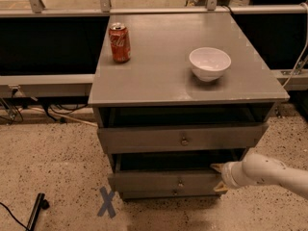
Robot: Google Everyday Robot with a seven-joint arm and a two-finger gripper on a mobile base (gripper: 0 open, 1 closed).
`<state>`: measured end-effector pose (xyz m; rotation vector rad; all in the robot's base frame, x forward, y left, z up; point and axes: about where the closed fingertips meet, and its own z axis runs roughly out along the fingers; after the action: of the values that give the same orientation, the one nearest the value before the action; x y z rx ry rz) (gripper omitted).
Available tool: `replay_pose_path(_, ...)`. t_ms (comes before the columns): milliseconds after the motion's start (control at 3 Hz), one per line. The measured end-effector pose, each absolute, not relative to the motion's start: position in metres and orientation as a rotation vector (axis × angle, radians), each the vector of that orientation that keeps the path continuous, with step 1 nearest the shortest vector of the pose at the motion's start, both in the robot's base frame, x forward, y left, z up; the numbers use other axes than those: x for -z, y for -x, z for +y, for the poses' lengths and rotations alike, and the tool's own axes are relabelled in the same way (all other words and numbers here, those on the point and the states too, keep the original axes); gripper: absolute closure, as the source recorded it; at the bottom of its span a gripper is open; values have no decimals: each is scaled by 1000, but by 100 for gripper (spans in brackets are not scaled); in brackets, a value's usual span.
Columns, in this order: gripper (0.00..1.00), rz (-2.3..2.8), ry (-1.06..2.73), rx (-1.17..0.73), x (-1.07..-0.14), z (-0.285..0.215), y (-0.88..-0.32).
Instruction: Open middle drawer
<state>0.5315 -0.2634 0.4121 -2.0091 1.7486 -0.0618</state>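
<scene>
The grey cabinet [187, 88] has three drawers stacked in its front. The middle drawer [163, 182] has a small round knob [180, 182] at its centre and stands pulled out toward me, with a dark gap above its front. My gripper [219, 177] reaches in from the right on a white arm [269, 173]. It is at the right end of the middle drawer's front, with one tan fingertip [216, 167] above the front and one below it. The top drawer [183, 138] is slightly out. The lowest drawer [168, 193] is mostly hidden under the middle one.
A red soda can [119, 42] and a white bowl [210, 63] stand on the cabinet top. A blue tape X [107, 202] marks the speckled floor at the cabinet's lower left. A black object with a cable [36, 211] lies at far left. Dark panels and rails run behind.
</scene>
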Motion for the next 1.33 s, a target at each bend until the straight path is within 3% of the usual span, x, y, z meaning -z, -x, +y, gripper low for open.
replay_pose_path(1000,36,1774,2164,-28,-422,-241,-420)
replay_pose_path(1333,18,1707,2174,36,-445,-235,-430)
